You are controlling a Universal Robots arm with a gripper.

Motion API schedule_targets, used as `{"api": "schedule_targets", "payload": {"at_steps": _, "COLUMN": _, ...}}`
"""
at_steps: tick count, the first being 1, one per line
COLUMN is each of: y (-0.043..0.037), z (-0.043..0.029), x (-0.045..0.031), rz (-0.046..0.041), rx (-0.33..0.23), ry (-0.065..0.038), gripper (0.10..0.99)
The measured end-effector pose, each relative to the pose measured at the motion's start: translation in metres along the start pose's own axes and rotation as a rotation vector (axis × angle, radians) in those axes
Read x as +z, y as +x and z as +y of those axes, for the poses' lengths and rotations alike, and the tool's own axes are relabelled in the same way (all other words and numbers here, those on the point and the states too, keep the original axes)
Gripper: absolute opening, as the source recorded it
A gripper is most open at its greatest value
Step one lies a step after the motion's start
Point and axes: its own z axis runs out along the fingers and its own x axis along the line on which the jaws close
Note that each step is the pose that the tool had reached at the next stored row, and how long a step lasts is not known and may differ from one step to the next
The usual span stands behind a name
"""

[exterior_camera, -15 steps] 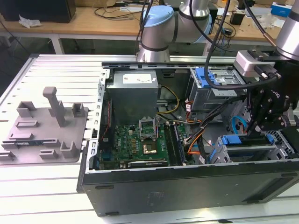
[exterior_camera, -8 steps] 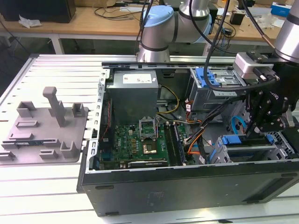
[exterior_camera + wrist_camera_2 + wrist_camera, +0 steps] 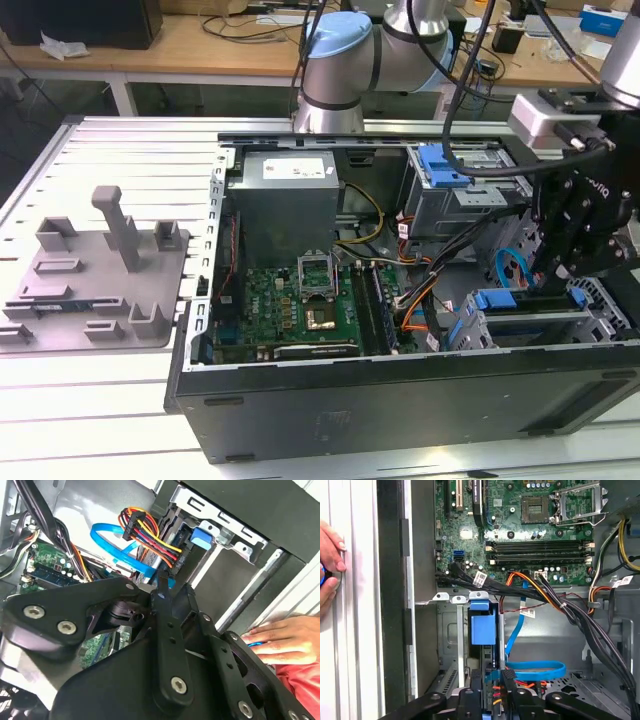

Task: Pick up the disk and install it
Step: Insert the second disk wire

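The disk (image 3: 530, 303) stands on edge in the grey drive cage (image 3: 603, 303) at the case's front corner on the exterior view's right, with its blue carrier ends showing. In the first wrist view its blue carrier (image 3: 482, 625) sits down in the cage slot (image 3: 447, 630). My gripper (image 3: 558, 272) hangs right over it. Its two black fingers (image 3: 476, 680) flank the disk's near edge closely, and the gripper (image 3: 492, 679) is part open. In the second wrist view a long black finger (image 3: 167, 630) points down toward the blue carrier and cables.
A blue data cable (image 3: 535, 670) and a bundle of coloured power wires (image 3: 145, 530) loop beside the cage. A second cage with a blue latch (image 3: 440, 165) sits at the back. The motherboard (image 3: 290, 300) fills the case floor. A grey fixture tray (image 3: 100, 270) lies outside. A person's hand (image 3: 330, 560) rests on the table rail.
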Motion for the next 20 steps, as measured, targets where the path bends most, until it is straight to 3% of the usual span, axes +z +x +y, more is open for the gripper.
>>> {"api": "schedule_targets", "payload": {"at_steps": 4, "y": 0.0005, "z": -0.0001, "x": -0.0079, "rz": 0.0006, "rx": 0.0, "ry": 0.0, "gripper": 0.282}}
{"api": "schedule_targets", "payload": {"at_steps": 5, "y": 0.0005, "z": -0.0001, "x": -0.0094, "rz": 0.0007, "rx": 0.0, "ry": 0.0, "gripper": 0.149}}
{"api": "schedule_targets", "payload": {"at_steps": 6, "y": 0.0006, "z": -0.0002, "x": -0.0105, "rz": 0.0007, "rx": 0.0, "ry": 0.0, "gripper": 0.106}}
{"api": "schedule_targets", "payload": {"at_steps": 20, "y": 0.0007, "z": -0.0002, "x": -0.0114, "rz": 0.0006, "rx": 0.0, "ry": 0.0, "gripper": 0.106}}
